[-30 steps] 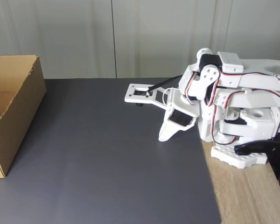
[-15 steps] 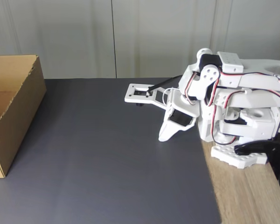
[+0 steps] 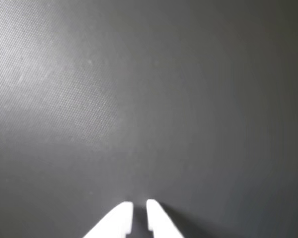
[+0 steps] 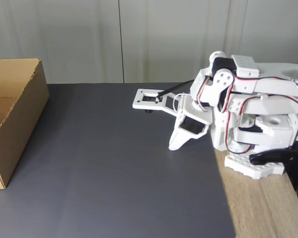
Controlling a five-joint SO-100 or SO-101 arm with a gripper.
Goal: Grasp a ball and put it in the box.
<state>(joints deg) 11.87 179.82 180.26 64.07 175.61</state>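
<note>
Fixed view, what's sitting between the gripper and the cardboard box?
Nothing: in the fixed view, bare dark mat separates the gripper from the box.

mat [image 4: 114, 173]: dark grey, matt, with a fine woven grain in the wrist view
box [image 4: 20, 114]: brown corrugated cardboard, dull and plain, raw edges
arm [image 4: 248, 109]: white plastic, smooth, slightly glossy, with black parts
gripper [image 3: 139, 210]: white plastic, smooth
table [image 4: 268, 208]: light wood grain, matt
wall [image 4: 139, 39]: pale grey panels, smooth
</note>
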